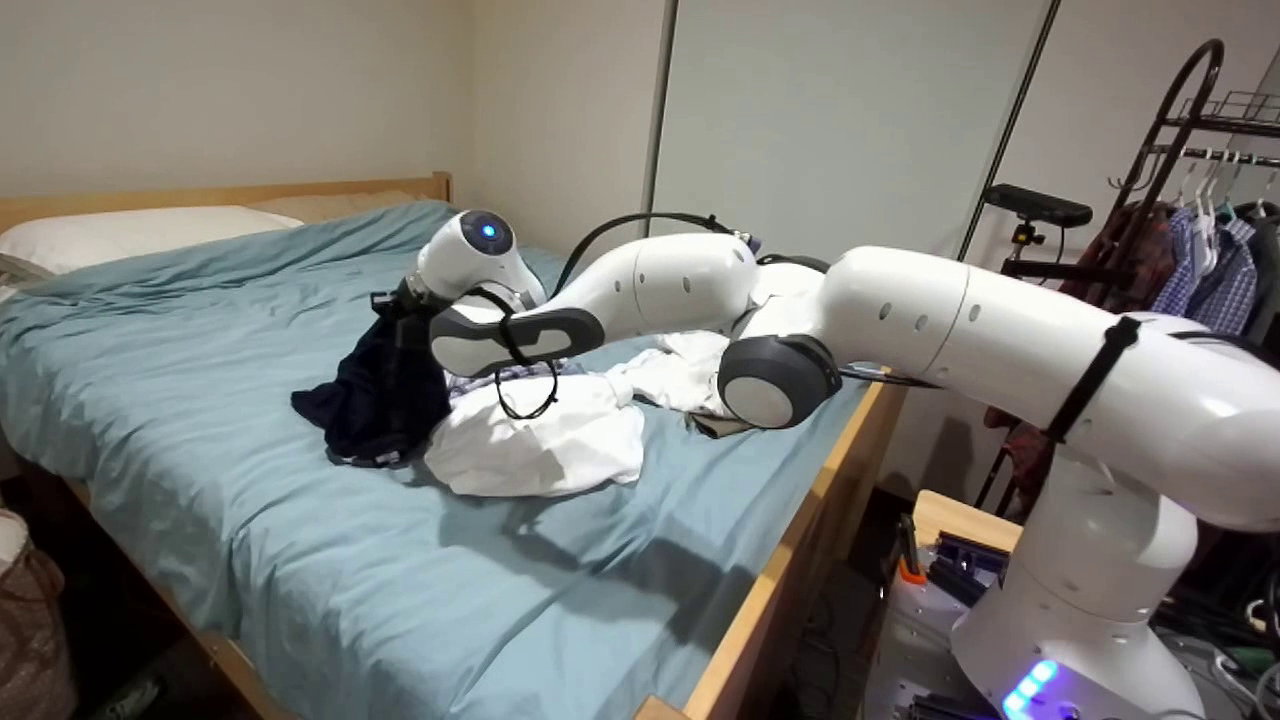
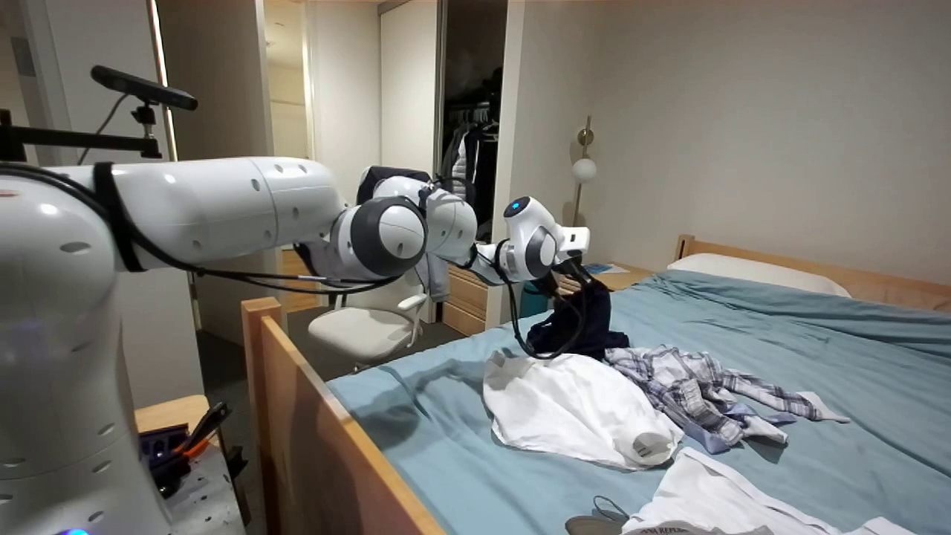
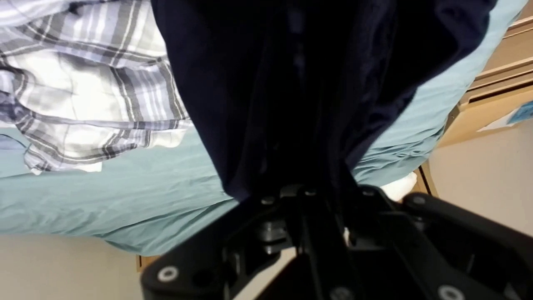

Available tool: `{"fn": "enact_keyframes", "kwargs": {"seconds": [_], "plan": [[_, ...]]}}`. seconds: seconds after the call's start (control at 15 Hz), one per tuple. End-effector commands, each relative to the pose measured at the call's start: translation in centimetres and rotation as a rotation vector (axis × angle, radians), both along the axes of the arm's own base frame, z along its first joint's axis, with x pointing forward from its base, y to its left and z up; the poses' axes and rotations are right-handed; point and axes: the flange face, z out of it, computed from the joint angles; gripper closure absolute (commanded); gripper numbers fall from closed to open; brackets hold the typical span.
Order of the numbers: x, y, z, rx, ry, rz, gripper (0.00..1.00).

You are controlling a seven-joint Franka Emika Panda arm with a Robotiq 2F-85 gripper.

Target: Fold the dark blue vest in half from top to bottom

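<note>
Teal bed worktop (image 1: 250, 520) in a bedroom. Near: footboard edge (image 2: 319, 446), then rumpled white garment (image 1: 560, 450). Just past it, well short of the headboard edge (image 2: 899, 293), dark blue vest (image 1: 360, 415), raised to a peak, lower part seemingly resting on the worktop. Jaws closed, bunched vest fabric pinched between; which end, can't tell. Plaid cloth (image 3: 83, 96) just beside. Far edge: pillow (image 2: 758, 273). Judged handling: light, limp, not fragile; bunches easily. Better hold: top hem near a shoulder, laid flat, then carried low to bottom hem.
</note>
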Motion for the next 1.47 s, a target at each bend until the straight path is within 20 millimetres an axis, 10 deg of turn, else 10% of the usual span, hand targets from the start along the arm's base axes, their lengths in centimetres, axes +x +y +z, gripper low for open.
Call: {"fn": "enact_keyframes", "kwargs": {"seconds": [0.0,0.6,0.67,1.4], "plan": [[0.0,0.4,0.5,-0.005,-0.022,0.013,0.56],[0.0,1.1,-0.3,-0.059,0.160,0.128,0.02],[0.3,1.3,5.4,-0.073,0.191,0.157,0.00],[-3.1,-8.1,28.1,-0.127,0.321,0.119,0.00]]}}
